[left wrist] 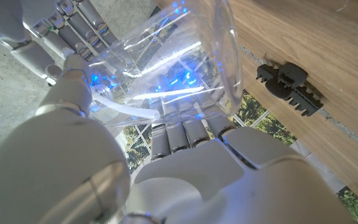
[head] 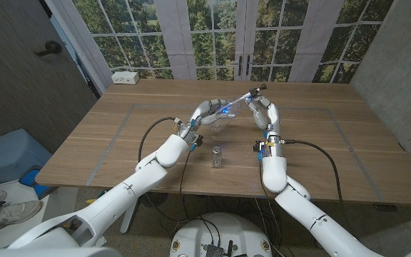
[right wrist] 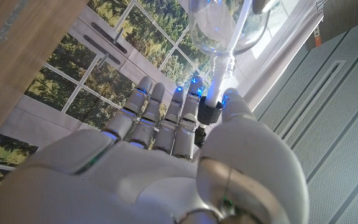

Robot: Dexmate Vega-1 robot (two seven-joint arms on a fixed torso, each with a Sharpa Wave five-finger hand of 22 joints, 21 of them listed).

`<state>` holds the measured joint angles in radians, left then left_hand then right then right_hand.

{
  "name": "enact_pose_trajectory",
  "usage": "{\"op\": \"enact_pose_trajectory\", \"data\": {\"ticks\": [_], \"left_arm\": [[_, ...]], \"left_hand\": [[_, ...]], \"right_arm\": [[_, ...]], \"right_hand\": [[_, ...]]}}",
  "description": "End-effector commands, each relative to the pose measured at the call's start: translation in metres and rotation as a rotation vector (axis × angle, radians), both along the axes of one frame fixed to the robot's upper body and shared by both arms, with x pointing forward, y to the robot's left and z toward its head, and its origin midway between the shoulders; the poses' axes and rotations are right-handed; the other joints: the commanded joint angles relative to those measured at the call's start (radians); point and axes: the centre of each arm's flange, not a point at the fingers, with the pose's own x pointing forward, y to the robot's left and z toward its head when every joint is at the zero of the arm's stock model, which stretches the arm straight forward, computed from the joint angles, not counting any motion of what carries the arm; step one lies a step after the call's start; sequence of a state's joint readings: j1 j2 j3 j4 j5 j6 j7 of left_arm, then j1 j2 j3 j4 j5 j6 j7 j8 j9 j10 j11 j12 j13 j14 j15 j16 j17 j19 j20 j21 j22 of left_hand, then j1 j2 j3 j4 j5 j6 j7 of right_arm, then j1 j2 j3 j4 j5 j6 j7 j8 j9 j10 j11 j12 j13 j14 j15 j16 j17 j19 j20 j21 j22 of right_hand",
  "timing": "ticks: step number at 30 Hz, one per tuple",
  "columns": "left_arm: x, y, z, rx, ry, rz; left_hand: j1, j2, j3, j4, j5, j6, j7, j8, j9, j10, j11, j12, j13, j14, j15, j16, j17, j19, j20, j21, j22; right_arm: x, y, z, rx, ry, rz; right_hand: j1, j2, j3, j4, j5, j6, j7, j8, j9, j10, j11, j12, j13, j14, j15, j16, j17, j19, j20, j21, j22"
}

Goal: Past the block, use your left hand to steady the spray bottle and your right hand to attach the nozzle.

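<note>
Gripping the clear spray bottle (head: 218,116) beyond the small block (head: 217,158) at the middle of the wooden table (head: 120,135) — left hand (head: 204,114) with fingers wrapped around the bottle's body, holding it tilted above the tabletop in the head view. Pinching the nozzle (head: 252,93) just beside it — right hand (head: 265,113) with thumb and fingers closed on the black-and-white head, dip tube running toward the bottle's mouth. Showing up close in the left wrist view: the transparent wall of the bottle (left wrist: 185,68) lit blue against the left hand's fingers (left wrist: 182,134), with the thin tube inside and a black toothed clip (left wrist: 289,86) lying on the wood. Revealing in the right wrist view what the head view blurs: the white tube and black collar of the nozzle (right wrist: 211,109) clamped at the right hand's fingertips (right wrist: 185,115), the tube entering the bottle's rounded glassy body (right wrist: 219,28). Sitting at the table's far left edge, a white box (head: 125,77).
</note>
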<state>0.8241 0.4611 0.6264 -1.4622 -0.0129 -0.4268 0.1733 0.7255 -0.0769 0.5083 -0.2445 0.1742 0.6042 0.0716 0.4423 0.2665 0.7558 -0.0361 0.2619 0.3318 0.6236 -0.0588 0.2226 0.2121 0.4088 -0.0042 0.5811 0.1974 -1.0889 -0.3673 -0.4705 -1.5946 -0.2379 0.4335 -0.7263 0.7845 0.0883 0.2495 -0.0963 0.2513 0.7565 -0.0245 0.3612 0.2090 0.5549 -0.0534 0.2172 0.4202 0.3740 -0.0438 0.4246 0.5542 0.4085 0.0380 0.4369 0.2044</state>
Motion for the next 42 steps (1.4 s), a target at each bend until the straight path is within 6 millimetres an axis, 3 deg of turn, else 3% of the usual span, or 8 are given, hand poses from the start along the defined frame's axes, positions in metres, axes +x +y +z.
{"op": "enact_pose_trajectory", "data": {"ticks": [1,16,24,26,27,31,42], "left_arm": [[0.001,-0.007,-0.003,-0.025,-0.028,-0.009],[-0.005,-0.015,-0.002,-0.091,-0.091,-0.031],[-0.007,-0.019,-0.002,-0.135,-0.084,-0.036],[-0.007,-0.019,-0.003,-0.151,-0.074,-0.037],[-0.007,-0.02,-0.003,-0.157,-0.071,-0.039],[-0.007,-0.02,-0.004,-0.181,-0.058,-0.046],[-0.002,-0.019,-0.006,-0.22,-0.014,-0.067]], "left_hand": [[0.128,0.27,0.101,0.098,0.004,0.189,-0.084,0.092,0.004,0.094,-0.101,-0.008,0.005,0.006,-0.151,0.003,0.001,0.0,-0.001,0.01,0.004],[0.117,0.275,0.111,0.112,0.001,0.171,-0.098,0.093,0.011,0.076,-0.106,-0.016,0.01,0.008,-0.155,0.001,0.001,-0.004,-0.005,0.015,0.003],[0.101,0.279,0.126,0.135,0.005,0.153,-0.12,0.096,0.019,0.071,-0.13,-0.018,0.016,0.022,-0.158,0.003,0.002,0.005,-0.014,0.025,0.003],[0.093,0.279,0.132,0.145,0.009,0.15,-0.125,0.101,0.025,0.094,-0.121,-0.01,0.016,0.039,-0.159,0.008,0.001,0.009,-0.018,0.03,0.003],[0.088,0.277,0.146,0.155,0.016,0.143,-0.128,0.11,0.036,0.155,-0.116,0.012,0.017,0.058,-0.162,0.008,-0.003,0.01,-0.019,0.037,0.004],[0.086,0.279,0.167,0.164,0.022,0.137,-0.127,0.117,0.039,0.234,-0.14,0.038,0.018,0.092,-0.169,0.013,-0.006,0.017,-0.026,0.049,0.003],[0.09,0.278,0.178,0.165,0.023,0.122,-0.117,0.12,0.044,0.238,-0.132,0.035,0.02,0.13,-0.171,0.024,-0.002,0.022,-0.028,0.06,0.003]], "right_arm": [[-0.005,-0.007,0.008,-0.068,0.023,0.027],[-0.016,-0.016,0.012,-0.057,-0.005,0.034],[-0.017,-0.025,0.012,-0.063,-0.009,0.063],[-0.018,-0.028,0.012,-0.059,-0.007,0.066],[-0.018,-0.029,0.012,-0.054,-0.008,0.061],[-0.022,-0.034,0.011,-0.047,-0.008,0.034],[-0.034,-0.054,0.004,0.01,-0.009,-0.024]], "right_hand": [[-0.022,0.004,-0.008,0.007,-0.001,-0.023,0.007,-0.014,0.0,-0.016,0.004,-0.002,0.002,-0.01,-0.069,-0.003,0.004,-0.008,0.006,0.003,0.001],[-0.039,0.029,-0.003,0.007,0.007,-0.034,0.013,-0.029,0.001,-0.016,0.005,0.005,0.003,-0.006,-0.075,-0.002,0.009,-0.01,0.003,0.007,0.001],[-0.055,0.021,-0.009,0.005,0.009,-0.043,0.027,-0.038,0.001,-0.023,0.016,0.004,0.001,-0.008,-0.068,-0.006,0.007,-0.012,0.009,0.008,0.0],[-0.05,0.022,-0.006,-0.001,0.013,-0.044,0.028,-0.04,0.001,-0.025,0.018,0.004,0.0,-0.008,-0.063,-0.009,0.005,-0.012,0.01,0.009,0.0],[-0.047,0.023,-0.003,-0.003,0.014,-0.044,0.028,-0.041,0.001,-0.025,0.018,0.004,0.0,-0.008,-0.063,-0.011,0.003,-0.012,0.01,0.009,0.0],[-0.043,0.025,0.002,-0.01,0.019,-0.045,0.028,-0.044,0.001,-0.028,0.017,0.004,0.0,-0.007,-0.064,-0.014,0.0,-0.013,0.01,0.01,0.0],[-0.039,0.03,0.007,-0.018,0.028,-0.045,0.028,-0.049,0.001,-0.033,0.014,0.004,-0.001,-0.009,-0.066,-0.017,-0.001,-0.013,0.009,0.011,0.0]]}}
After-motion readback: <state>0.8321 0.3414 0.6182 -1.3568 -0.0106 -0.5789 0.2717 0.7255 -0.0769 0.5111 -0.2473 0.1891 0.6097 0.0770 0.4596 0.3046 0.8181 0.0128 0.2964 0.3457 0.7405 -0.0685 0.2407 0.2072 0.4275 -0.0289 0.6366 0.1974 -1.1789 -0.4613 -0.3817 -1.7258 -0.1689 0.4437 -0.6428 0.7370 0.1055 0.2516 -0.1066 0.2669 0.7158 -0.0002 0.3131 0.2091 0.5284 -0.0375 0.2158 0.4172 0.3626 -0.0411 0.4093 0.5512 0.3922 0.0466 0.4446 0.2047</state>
